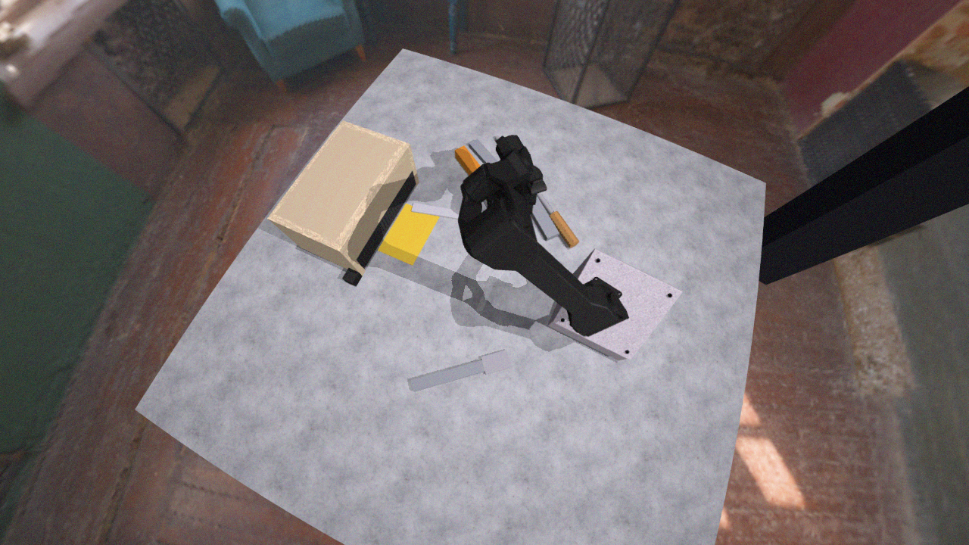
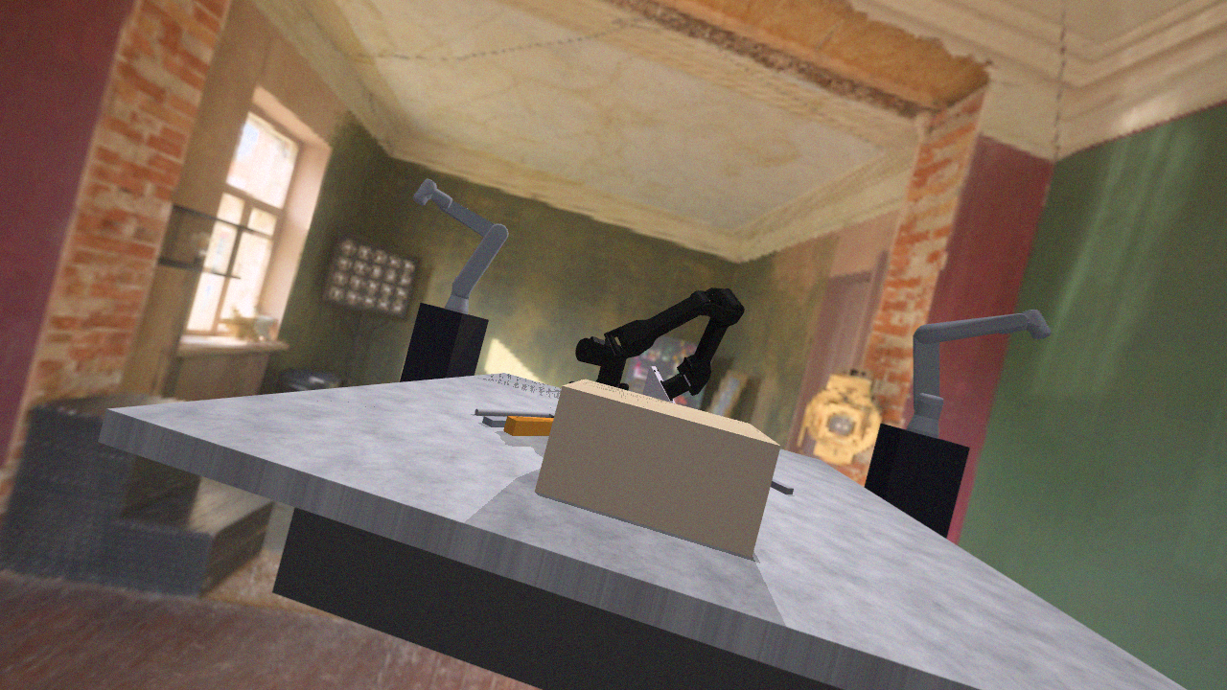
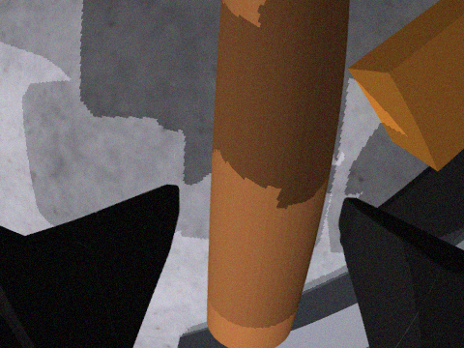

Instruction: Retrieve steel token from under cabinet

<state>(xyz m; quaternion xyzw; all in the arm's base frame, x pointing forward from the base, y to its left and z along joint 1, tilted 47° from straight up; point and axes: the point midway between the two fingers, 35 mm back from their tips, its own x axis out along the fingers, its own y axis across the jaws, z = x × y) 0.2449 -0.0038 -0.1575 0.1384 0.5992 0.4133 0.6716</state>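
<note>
The beige cabinet stands at the table's left, with a dark vent strip along its front foot. The yellow marked area lies in front of it. The token is not in sight. My gripper is open, right of the marked area. In the wrist view a round orange handle lies between the fingers, with a gap on each side. An orange block-shaped handle lies just beside it.
Another orange-handled tool lies beside the arm. A grey flat bar lies towards the table's front. A pale strip touches the marked area's far edge. A small black cylinder sits at the cabinet's corner. The arm's base plate is right.
</note>
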